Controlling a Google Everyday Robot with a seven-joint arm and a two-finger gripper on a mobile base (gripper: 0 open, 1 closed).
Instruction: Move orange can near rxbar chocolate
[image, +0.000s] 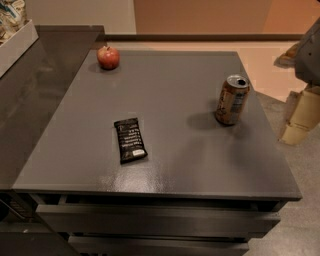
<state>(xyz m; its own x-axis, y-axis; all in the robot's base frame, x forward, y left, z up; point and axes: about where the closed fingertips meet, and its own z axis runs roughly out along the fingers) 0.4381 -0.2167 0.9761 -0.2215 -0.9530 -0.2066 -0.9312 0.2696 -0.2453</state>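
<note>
The orange can (232, 99) stands upright on the grey table (175, 165) near its right edge, with its silver top and opening showing. The rxbar chocolate (130, 140), a flat black wrapper with white lettering, lies left of the table's middle, well apart from the can. My gripper (301, 116) shows as pale parts at the right edge of the camera view. It is off the table, to the right of the can, and touches nothing. The grey arm (311, 52) is above it.
A red apple (108, 57) sits at the table's far left corner. A darker counter (35, 95) adjoins the table on the left, with a white box (15, 42) on it. Drawers (150, 220) run below the front edge.
</note>
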